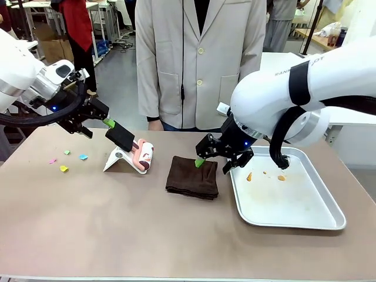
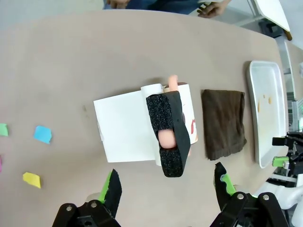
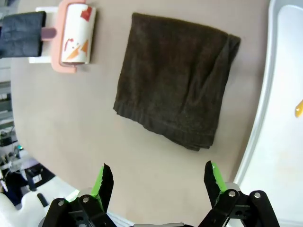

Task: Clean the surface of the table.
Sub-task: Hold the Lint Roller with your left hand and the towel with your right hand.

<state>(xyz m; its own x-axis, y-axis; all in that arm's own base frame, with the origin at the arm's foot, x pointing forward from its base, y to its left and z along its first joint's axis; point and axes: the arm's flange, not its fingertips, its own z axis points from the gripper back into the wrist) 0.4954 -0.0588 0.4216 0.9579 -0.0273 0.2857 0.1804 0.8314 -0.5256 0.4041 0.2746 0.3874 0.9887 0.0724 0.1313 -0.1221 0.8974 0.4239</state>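
The taupe-brown table [image 1: 117,229] carries small coloured paper scraps [image 1: 64,168] at its left. A lint roller [image 1: 143,154] with a black handle rests on a white stand [image 1: 116,158]. My left gripper [image 1: 98,127] hovers open just left of and above that handle. In the left wrist view, the left gripper [image 2: 165,184] is open with the roller [image 2: 168,135] ahead of its fingers. A folded brown cloth [image 1: 192,176] lies mid-table. My right gripper [image 1: 214,164] is open above the cloth's right edge. In the right wrist view, the right gripper [image 3: 158,182] is empty, with the cloth [image 3: 177,80] beyond it.
A silver metal tray [image 1: 294,214] with orange stains sits at the right, close to the cloth. A person in a beige jacket [image 1: 200,59] stands at the far edge. The scraps [image 2: 41,134] lie left of the stand [image 2: 123,125].
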